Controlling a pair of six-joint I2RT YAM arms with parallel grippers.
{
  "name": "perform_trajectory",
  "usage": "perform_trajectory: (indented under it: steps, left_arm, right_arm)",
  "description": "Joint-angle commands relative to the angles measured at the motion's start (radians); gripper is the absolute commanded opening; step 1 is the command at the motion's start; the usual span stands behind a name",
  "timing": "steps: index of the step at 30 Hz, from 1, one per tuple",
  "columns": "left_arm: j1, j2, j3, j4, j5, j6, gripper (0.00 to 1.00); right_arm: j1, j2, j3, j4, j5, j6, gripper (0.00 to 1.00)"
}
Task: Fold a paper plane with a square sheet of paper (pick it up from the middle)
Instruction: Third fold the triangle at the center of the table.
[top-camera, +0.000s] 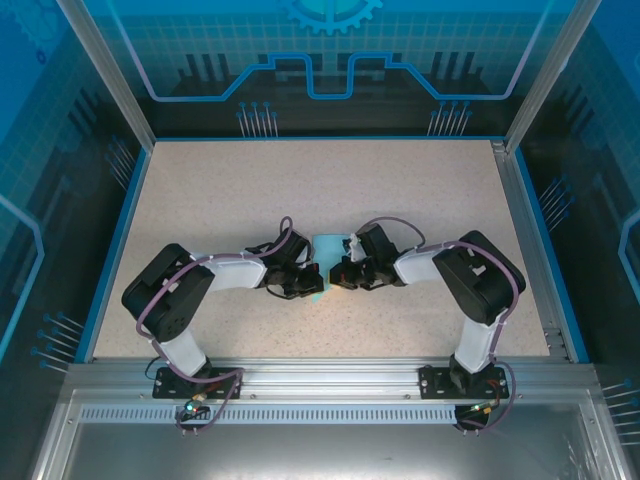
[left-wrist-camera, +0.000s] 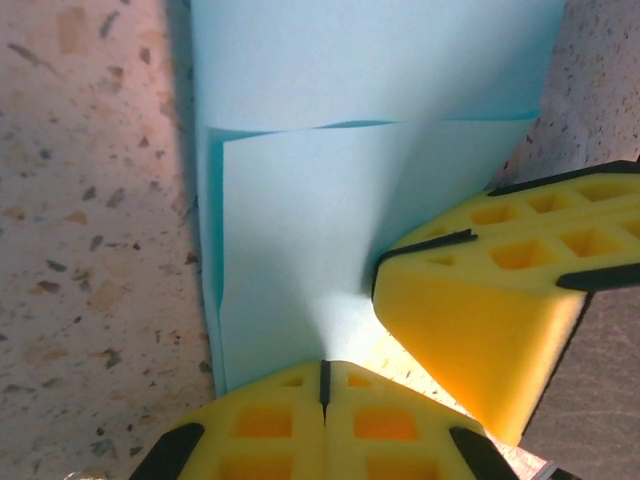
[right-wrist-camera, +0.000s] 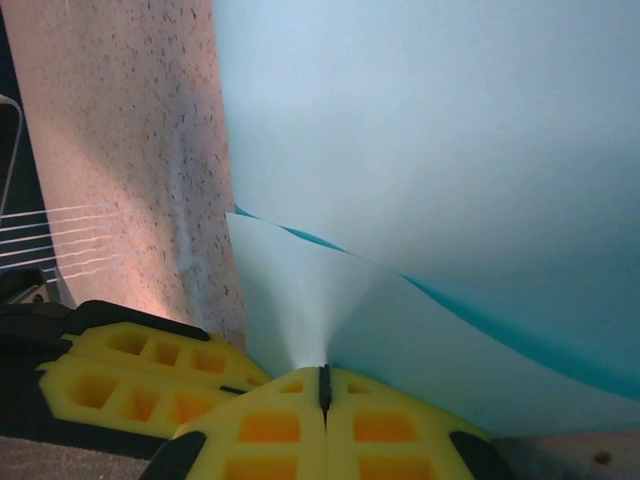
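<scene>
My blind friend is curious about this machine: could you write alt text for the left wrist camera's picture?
A light blue sheet of paper, one flap folded over itself, over a speckled table. The left arm's yellow jaws, shut, pinch its near edge at the bottom, and the right arm's yellow jaws meet it from the right.

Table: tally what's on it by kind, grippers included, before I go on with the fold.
Blue paper sheet, partly folded: 1
Grippers: 2 (left gripper, right gripper)
Total: 3
</scene>
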Motion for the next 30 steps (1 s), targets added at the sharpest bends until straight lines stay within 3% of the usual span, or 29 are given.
perform_trajectory:
  steps: [1, 17, 30]
  left_arm:
    - [-0.003, 0.022, -0.04, -0.066, -0.078, 0.024, 0.03]
    - [-0.002, 0.012, -0.064, -0.057, -0.073, 0.031, 0.03]
    - [-0.002, -0.028, -0.033, -0.068, -0.053, 0.068, 0.04]
  right_arm:
    - [-0.072, 0.033, -0.027, -0.013, 0.068, -0.022, 0.0]
    - [-0.219, 0.042, 0.039, -0.085, 0.069, -0.089, 0.0]
    - [-0.206, -0.116, 0.045, -0.197, 0.099, -0.107, 0.01]
